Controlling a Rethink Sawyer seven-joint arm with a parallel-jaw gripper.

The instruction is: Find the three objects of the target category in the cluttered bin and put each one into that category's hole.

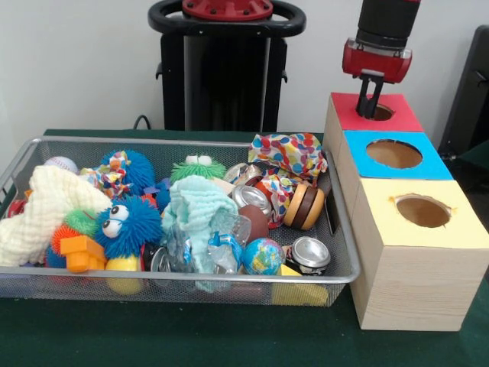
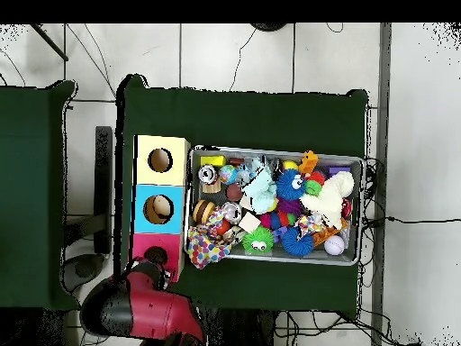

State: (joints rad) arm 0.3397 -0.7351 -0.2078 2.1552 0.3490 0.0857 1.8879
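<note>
Over the red box (image 1: 373, 115) at the far right of the front view, the claw (image 1: 372, 105) hangs from the arm (image 1: 382, 34) with its dark fingertips dipping to the rim of the hole (image 1: 380, 112). The fingers stand close together, and whether they hold anything cannot be told. From overhead, the arm's red bulk (image 2: 135, 306) covers the red box's near corner, and the hole (image 2: 155, 255) shows just past it.

Beside the red box, toward the camera in the front view, stands the blue box (image 1: 393, 154), then the yellow box (image 1: 422, 212), each with its own round hole. All three touch in a row along the bin's right side.

The bin (image 1: 153, 281) lies left of the boxes on the green table (image 1: 191, 336), packed full. At its right end a dotted cloth (image 1: 294, 153) drapes over the far corner, with a brown and tan round toy (image 1: 304, 206) just below it. Cans (image 1: 308, 254) lie near the right front, beside a globe ball (image 1: 262, 256). A pale green cloth (image 1: 199, 214) heaps in the middle. A blue puffer (image 1: 126, 225) with big eyes sits left of it, and a cream cloth (image 1: 42, 210) fills the left end. A green puffer (image 1: 197, 167) rests at the far wall.
</note>
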